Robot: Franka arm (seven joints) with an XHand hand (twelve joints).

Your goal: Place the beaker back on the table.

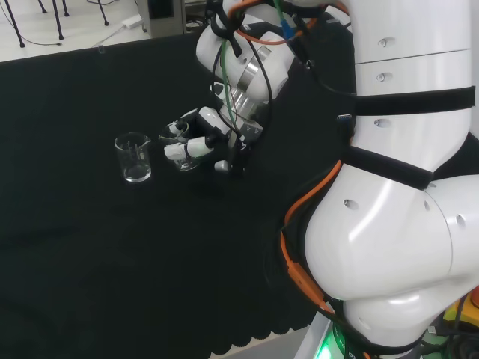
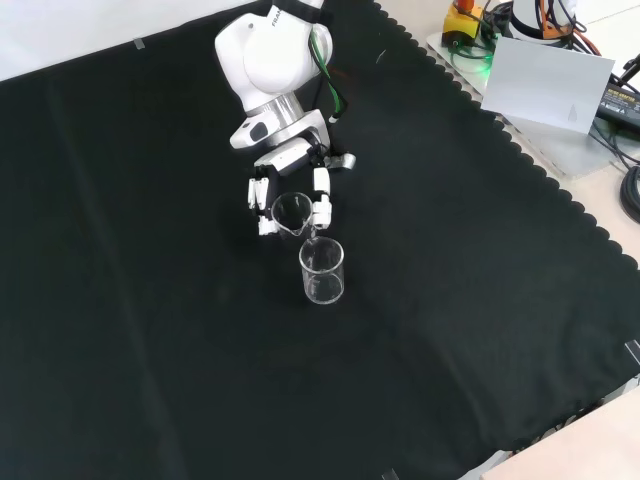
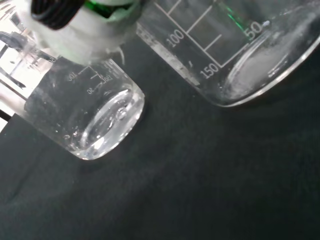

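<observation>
We are seeing the black and white hand [image 2: 291, 190] curling around a small clear glass beaker [image 2: 292, 211]; fragile and slippery, we judge, best held around its walls, over the black cloth tabletop [image 2: 150, 300].

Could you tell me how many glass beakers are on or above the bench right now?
2. One beaker sits between the fingers of the hand; the other beaker stands free on the black cloth just beside it, nearer the front camera. Further clear ware could escape notice.

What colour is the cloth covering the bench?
Black cloth, clearest in the front view.
</observation>
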